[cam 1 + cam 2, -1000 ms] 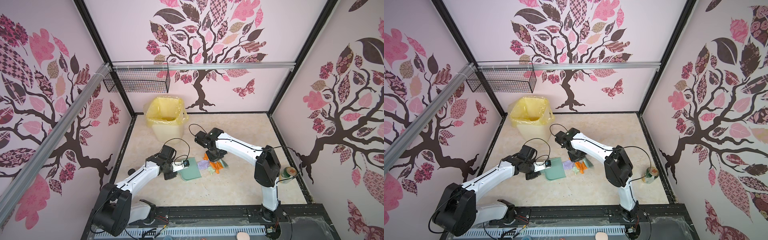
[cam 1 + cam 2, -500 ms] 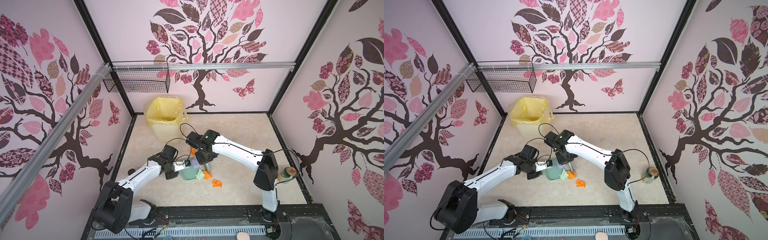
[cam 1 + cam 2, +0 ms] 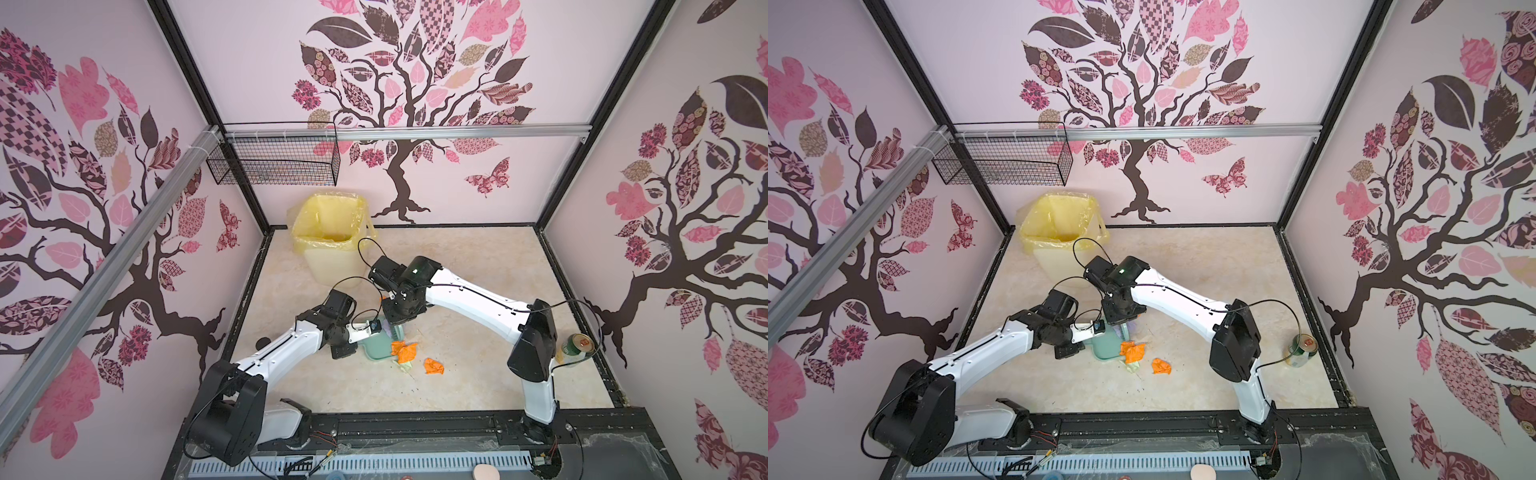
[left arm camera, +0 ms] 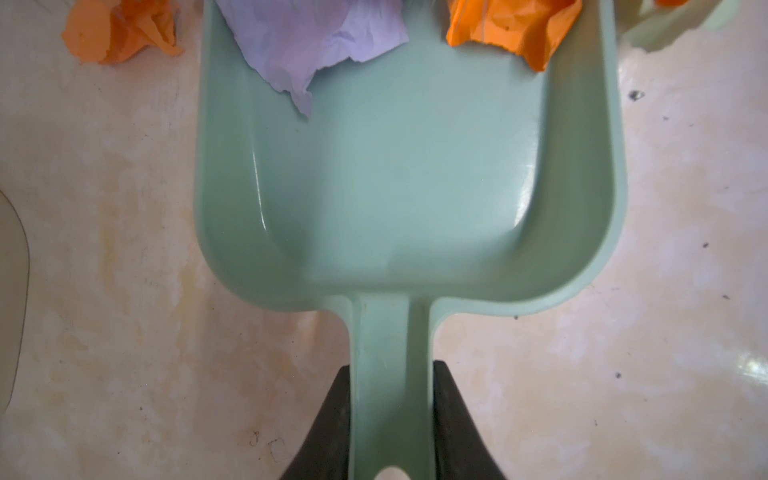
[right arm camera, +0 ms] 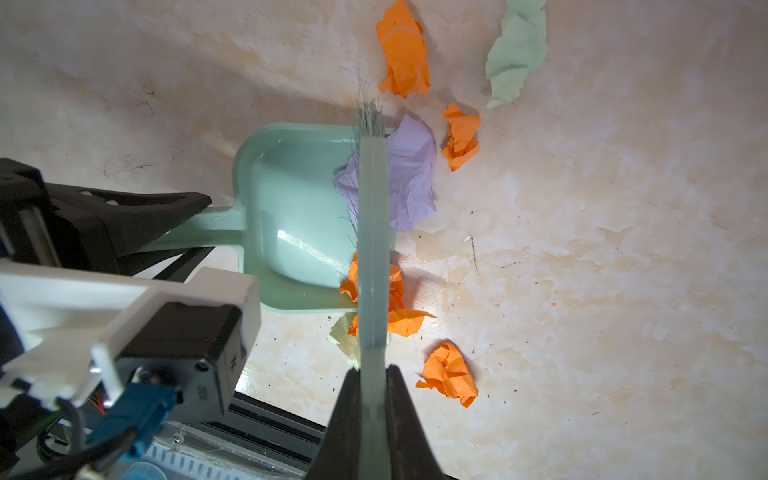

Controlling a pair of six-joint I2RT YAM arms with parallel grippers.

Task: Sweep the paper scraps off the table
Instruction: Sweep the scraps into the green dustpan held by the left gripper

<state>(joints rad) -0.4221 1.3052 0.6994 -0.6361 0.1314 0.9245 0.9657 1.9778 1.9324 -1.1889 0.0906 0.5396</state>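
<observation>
Brush (image 5: 373, 232) and right gripper (image 5: 373, 376) have swept toward the left gripper (image 4: 390, 370) since a second ago, reaching the dustpan (image 4: 399, 187) mouth. Right jaws pinch the brush handle tight; left jaws clamp the dustpan handle. Just beyond the right gripper lie the paper scraps (image 5: 409, 183): lilac on the pan lip, orange on the table (image 5: 602, 249).

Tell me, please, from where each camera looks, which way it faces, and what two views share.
Top views: high over the front, facing down toward the back wall; they see the table, the yellow bin, the left arm and the right arm whole.
Left wrist: behind the left pincer, facing along the dustpan it grips; only its black fingers show.
Right wrist: behind the right pincer, facing down along the brush; its fingers and the left arm's wrist show.
Shared: both wrist views show the dustpan and the lilac scrap.
</observation>
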